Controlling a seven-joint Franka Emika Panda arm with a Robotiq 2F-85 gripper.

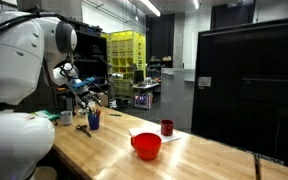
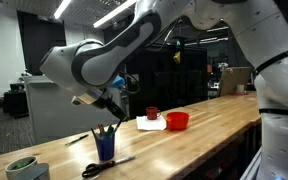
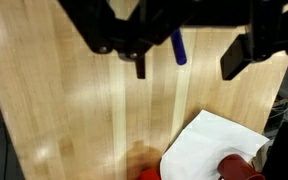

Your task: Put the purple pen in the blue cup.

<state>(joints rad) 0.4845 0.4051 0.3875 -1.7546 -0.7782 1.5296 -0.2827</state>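
Workspace with the task apparently nearly done. Your gripper (image 2: 110,102) hangs in the air above the blue cup (image 2: 105,149), and in the wrist view its fingers (image 3: 139,62) stand well apart with bare wood between them, so the jaws are open and hold nothing. The blue cup stands upright on the table (image 2: 219,122) with several dark thin items (image 2: 104,130) already poking out of its top. A short blue shaft (image 3: 178,47) seen between the fingers in the wrist view touches neither of them and is most likely one of those items. The purple pen (image 2: 77,139) is best read as this shaft, just released into the cup, while the very thin straight item lying flat on the table just beside the cup, on the side away from the red bowl (image 2: 177,121), is a dark pen. A pair of scissors (image 2: 109,163) lies on the near side of the cup. On this reading only the last step remains: you must finish the release and draw the open gripper away from the cup.
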